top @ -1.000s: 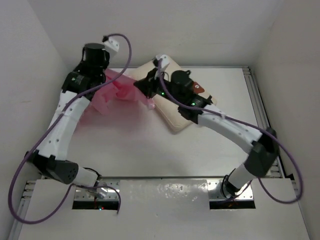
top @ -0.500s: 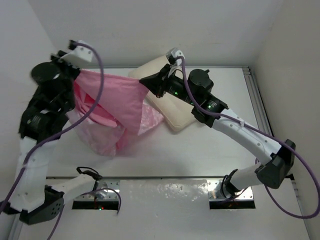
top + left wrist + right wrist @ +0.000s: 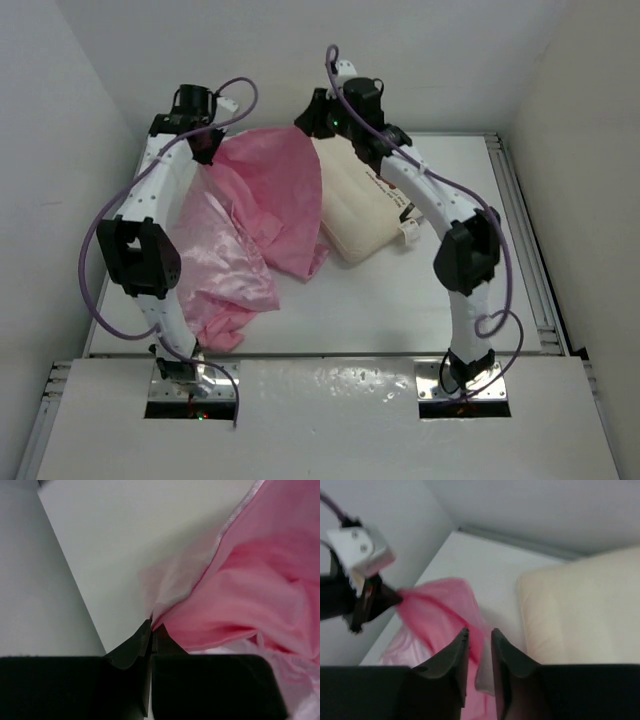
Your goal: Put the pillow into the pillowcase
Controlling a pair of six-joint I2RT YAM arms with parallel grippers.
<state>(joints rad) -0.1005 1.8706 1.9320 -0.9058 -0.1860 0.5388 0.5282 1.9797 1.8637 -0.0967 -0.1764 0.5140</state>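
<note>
The pink pillowcase (image 3: 270, 190) hangs stretched between both grippers near the back wall, and its lower part trails over the table toward the front left. My left gripper (image 3: 207, 150) is shut on one top edge of the pillowcase (image 3: 250, 590), pinched right at the fingertips (image 3: 151, 625). My right gripper (image 3: 308, 122) is at the other top corner. Its jaws stand narrowly apart (image 3: 479, 632), and a fold of the pillowcase (image 3: 440, 610) lies loose in the gap. The cream pillow (image 3: 365, 210) lies flat on the table just right of the pillowcase, below the right gripper (image 3: 580, 615).
White walls close in on the left, back and right. A metal rail (image 3: 512, 200) runs along the table's right edge. A grey plate (image 3: 330, 385) covers the near edge between the arm bases. The right arm arches over the pillow's right side.
Both arms have come down, spreading the pillowcase between them. The right jaws, closed before, now stand slightly apart.
</note>
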